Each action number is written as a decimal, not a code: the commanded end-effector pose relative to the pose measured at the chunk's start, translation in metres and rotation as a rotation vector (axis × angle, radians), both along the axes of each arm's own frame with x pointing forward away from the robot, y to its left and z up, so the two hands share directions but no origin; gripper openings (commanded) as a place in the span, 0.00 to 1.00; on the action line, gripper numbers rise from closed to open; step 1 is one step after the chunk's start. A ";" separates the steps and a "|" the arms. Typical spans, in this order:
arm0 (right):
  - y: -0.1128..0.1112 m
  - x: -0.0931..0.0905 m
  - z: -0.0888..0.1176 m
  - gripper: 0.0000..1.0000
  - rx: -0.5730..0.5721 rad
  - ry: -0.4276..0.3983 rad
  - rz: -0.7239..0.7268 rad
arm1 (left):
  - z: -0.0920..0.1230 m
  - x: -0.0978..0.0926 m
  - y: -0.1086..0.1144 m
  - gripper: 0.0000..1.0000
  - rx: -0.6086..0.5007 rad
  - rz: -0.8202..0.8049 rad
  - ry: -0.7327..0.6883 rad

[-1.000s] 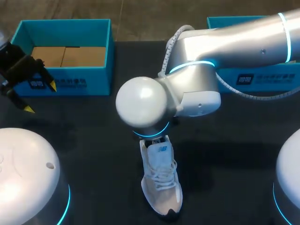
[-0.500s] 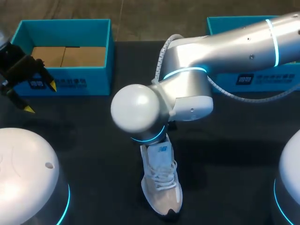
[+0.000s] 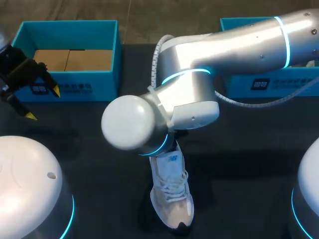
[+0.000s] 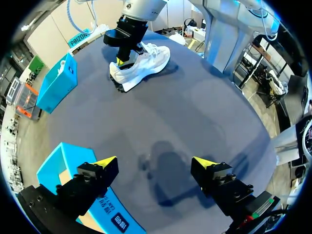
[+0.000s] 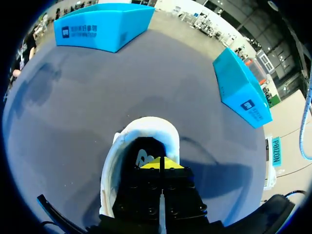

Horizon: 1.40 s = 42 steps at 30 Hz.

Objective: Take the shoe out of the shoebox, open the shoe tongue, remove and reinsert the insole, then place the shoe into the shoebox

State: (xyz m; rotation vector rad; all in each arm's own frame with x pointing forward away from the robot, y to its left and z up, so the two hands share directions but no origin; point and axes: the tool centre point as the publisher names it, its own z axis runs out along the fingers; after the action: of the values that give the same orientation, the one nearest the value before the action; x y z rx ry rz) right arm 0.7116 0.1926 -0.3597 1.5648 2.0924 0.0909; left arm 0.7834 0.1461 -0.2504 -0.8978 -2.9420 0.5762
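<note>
Currently the white sneaker point(image 3: 172, 199) stands out of its box, upright on the black table point(image 3: 249, 164).
My right gripper point(image 5: 160, 163) is down at the shoe's opening, at the heel end, its yellow tips pressed together with nothing I can make out between them; the insole point(image 5: 141, 157) shows just beneath. My left gripper point(image 3: 43, 103) hangs wide open and empty just in front of the left blue shoebox point(image 3: 70, 25). A second blue box point(image 3: 269, 82) lies behind my right arm point(image 3: 239, 45).
</note>
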 end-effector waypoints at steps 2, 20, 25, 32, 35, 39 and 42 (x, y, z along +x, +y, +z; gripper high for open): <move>0.007 0.000 -0.020 0.00 -0.063 -0.053 -0.134 | 0.000 -0.001 0.000 1.00 0.003 0.001 -0.001; 0.004 0.002 -0.026 0.00 -0.100 -0.073 -0.135 | 0.000 -0.001 0.000 1.00 0.003 0.001 -0.001; 0.001 0.000 -0.011 0.00 -0.112 -0.109 -0.142 | 0.000 -0.001 0.000 1.00 0.003 0.001 -0.001; -0.007 0.006 -0.021 0.00 -0.122 -0.098 -0.143 | 0.000 -0.001 0.000 1.00 0.003 0.001 -0.001; -0.007 0.011 -0.030 0.00 -0.132 -0.090 -0.139 | 0.000 -0.001 0.000 1.00 0.003 0.001 -0.001; -0.008 0.015 -0.038 0.00 -0.134 -0.082 -0.139 | 0.000 -0.001 0.000 1.00 0.003 0.001 -0.001; -0.009 0.015 -0.042 0.00 -0.124 -0.070 -0.139 | 0.000 -0.001 0.000 1.00 0.003 0.001 -0.001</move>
State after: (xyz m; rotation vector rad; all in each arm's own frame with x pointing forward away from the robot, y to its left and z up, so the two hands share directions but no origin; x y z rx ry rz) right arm 0.7297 0.1834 -0.3913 1.4639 2.0116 -0.0969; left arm 0.7835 0.1461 -0.2505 -0.8976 -2.9419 0.5766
